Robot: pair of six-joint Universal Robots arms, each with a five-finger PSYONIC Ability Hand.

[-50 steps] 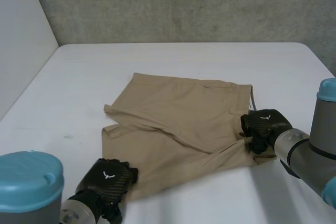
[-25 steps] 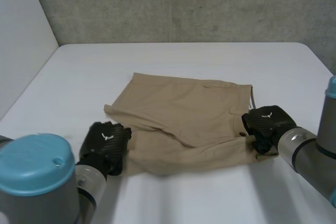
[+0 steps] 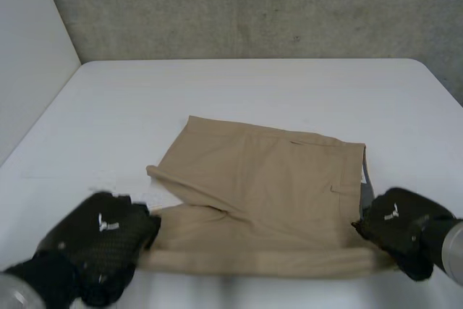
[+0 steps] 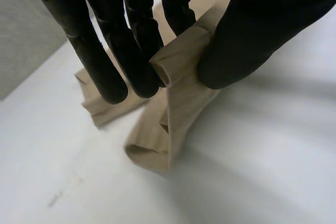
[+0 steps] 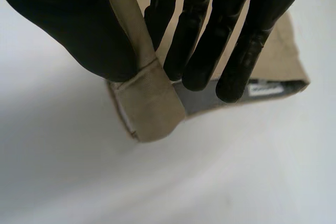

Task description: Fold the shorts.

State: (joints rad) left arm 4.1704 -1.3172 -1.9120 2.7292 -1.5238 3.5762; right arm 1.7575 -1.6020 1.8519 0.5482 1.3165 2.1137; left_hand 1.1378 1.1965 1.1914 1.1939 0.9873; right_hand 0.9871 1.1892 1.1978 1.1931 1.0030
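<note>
Tan shorts (image 3: 260,179) are spread out in the middle of the white surface (image 3: 239,85), waistband on the robot's right side and legs toward its left. The left hand (image 3: 98,240) has the near leg-hem corner pinched between thumb and fingers (image 4: 100,66), with the cloth hanging from it. The right hand (image 3: 401,229) pinches the near waistband corner the same way, thumb against fingers.
</note>
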